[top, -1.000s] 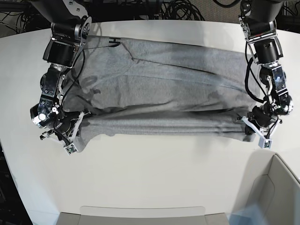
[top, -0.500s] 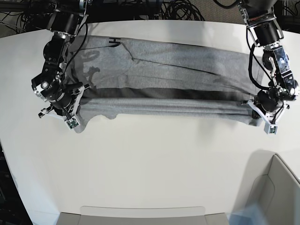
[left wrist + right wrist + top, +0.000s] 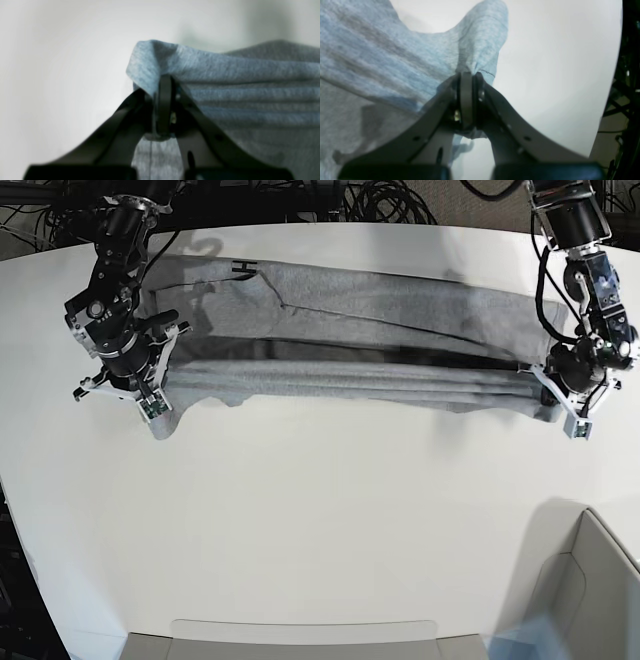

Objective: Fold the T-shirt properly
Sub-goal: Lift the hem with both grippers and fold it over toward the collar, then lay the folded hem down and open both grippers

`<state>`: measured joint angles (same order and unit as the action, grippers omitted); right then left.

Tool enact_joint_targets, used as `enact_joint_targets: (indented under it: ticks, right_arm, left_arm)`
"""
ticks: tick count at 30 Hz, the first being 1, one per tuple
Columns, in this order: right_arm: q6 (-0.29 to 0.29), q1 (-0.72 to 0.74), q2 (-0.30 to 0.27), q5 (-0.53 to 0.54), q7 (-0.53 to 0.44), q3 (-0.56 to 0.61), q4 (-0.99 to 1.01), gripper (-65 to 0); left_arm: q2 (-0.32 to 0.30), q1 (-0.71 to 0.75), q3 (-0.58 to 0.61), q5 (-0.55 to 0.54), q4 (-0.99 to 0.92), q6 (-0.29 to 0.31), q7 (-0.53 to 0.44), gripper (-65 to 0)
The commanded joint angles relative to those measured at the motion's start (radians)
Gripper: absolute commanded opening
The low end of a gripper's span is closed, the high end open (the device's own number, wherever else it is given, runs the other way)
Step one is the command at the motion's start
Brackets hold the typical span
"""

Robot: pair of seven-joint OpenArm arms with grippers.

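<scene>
The T-shirt (image 3: 350,330) is spread across the far half of the white table (image 3: 320,520), its near edge lifted in a taut fold. One end is pinched by the left gripper (image 3: 556,402), the other by the right gripper (image 3: 150,395). Bin (image 3: 590,580) at near corner; contents not discernible.
</scene>
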<state>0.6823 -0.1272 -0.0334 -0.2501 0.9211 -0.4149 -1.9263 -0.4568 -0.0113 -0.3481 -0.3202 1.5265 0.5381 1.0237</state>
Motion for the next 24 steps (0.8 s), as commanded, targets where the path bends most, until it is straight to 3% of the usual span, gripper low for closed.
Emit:
enact_joint_targets:
  ticks: [1, 5, 10, 18, 20, 23, 24]
  right_arm:
    - [0.016, 0.001, -0.012, -0.038, 0.019, -0.008, -0.026, -65.0]
    - [0.016, -0.048, -0.01, -0.038, 0.019, -0.006, -0.032, -65.0]
    - [0.016, -0.11, 0.011, -0.038, 0.016, -0.026, -0.049, -65.0]
    - [0.016, -0.15, 0.023, -0.038, 0.014, -0.039, -0.054, -65.0]
    - [0.016, -0.151, 0.023, -0.038, 0.017, -0.037, -0.054, -65.0]
    - [0.016, -0.15, 0.023, -0.038, 0.019, -0.039, -0.054, -65.0]
    - [0.016, -0.151, 0.023, -0.038, 0.019, -0.039, -0.054, -61.7]
  left_arm:
    - [-0.03, -0.003, -0.012, 0.026, 0.032, -0.017, -0.012, -65.0]
    - [-0.03, 0.032, -0.01, 0.026, 0.035, -0.013, -0.012, -65.0]
    - [-0.03, 0.058, -0.018, 0.031, 0.035, 0.081, -0.012, -65.0]
    - [-0.03, 0.093, -0.019, 0.031, 0.035, 0.092, -0.013, -64.2]
    - [-0.03, 0.096, -0.019, 0.031, 0.035, 0.092, -0.012, -58.8]
    - [-0.032, 0.121, -0.019, 0.031, 0.045, 0.093, -0.012, -43.6]
    - [-0.032, 0.122, -0.019, 0.031, 0.056, 0.095, -0.013, -38.1]
